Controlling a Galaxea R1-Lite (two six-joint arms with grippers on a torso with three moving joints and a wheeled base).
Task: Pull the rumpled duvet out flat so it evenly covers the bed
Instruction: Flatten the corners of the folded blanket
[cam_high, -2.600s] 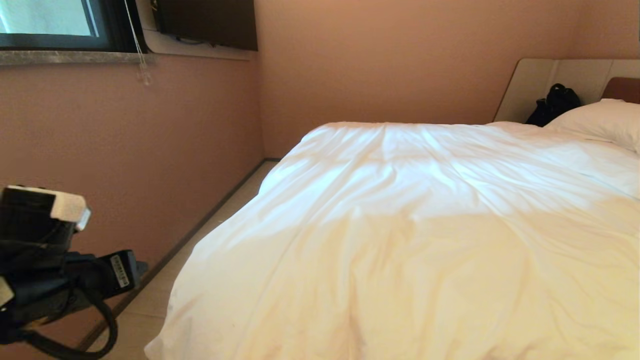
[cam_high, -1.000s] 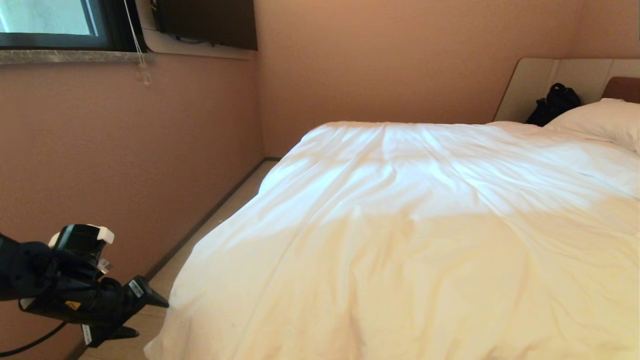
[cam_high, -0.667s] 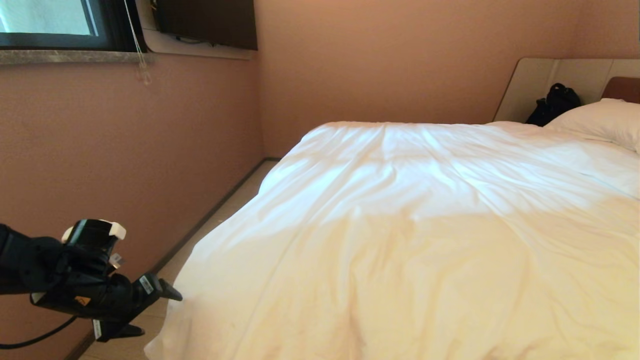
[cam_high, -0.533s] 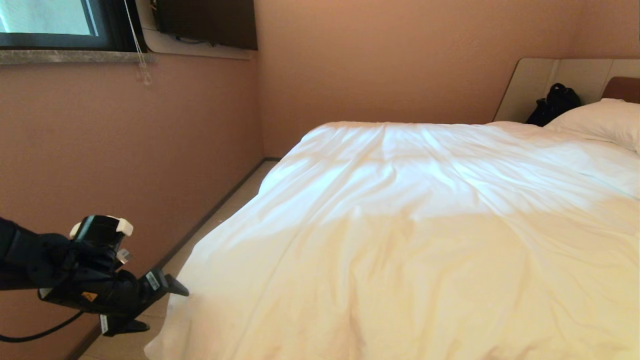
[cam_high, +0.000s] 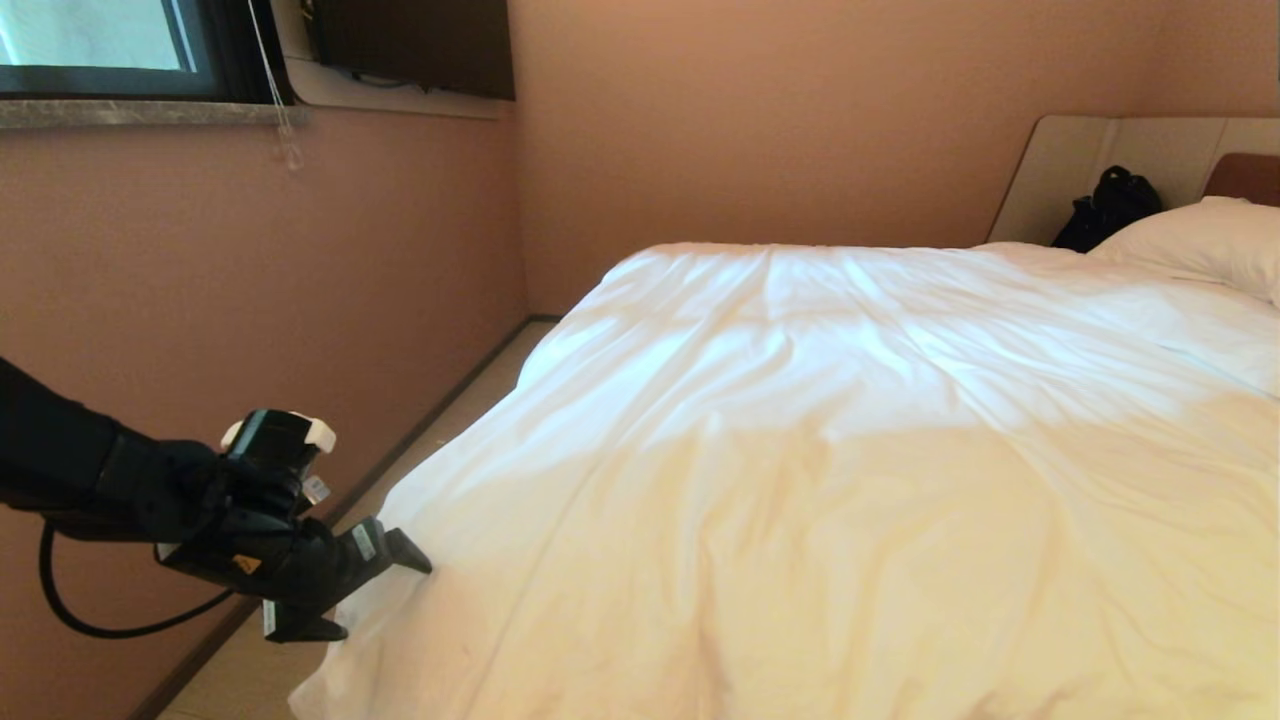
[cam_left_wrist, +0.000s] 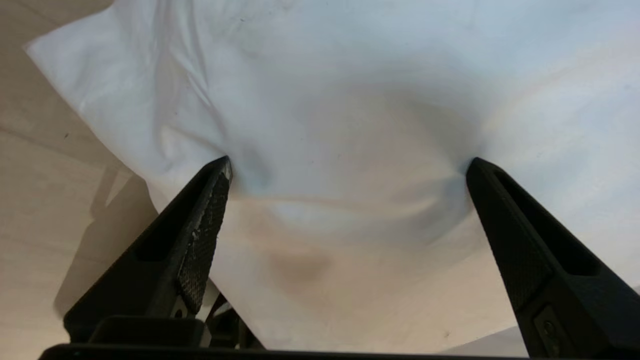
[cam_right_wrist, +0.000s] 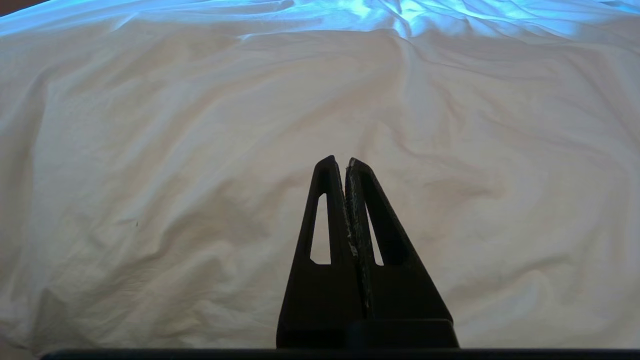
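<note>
Pinkish-tan walls (cam_high: 750, 110) meet in a corner, with a dark baseboard (cam_high: 430, 425) running along pale floor tiles (cam_high: 250, 670) below the left-hand one. High on that wall there's a dark-framed window (cam_high: 100, 45) over a grey stone sill (cam_high: 140, 113), a thin blind cord (cam_high: 272, 80) dangling just right of it. Right of the cord hangs a dark panel (cam_high: 415, 45), and daylight comes in through the glass.

The left gripper (cam_high: 375, 590) bears small white labels and a yellow warning sticker, none legible.

Duvet (cam_high: 850, 450) covers bed (pillow (cam_high: 1200, 240) at right, behind).
</note>
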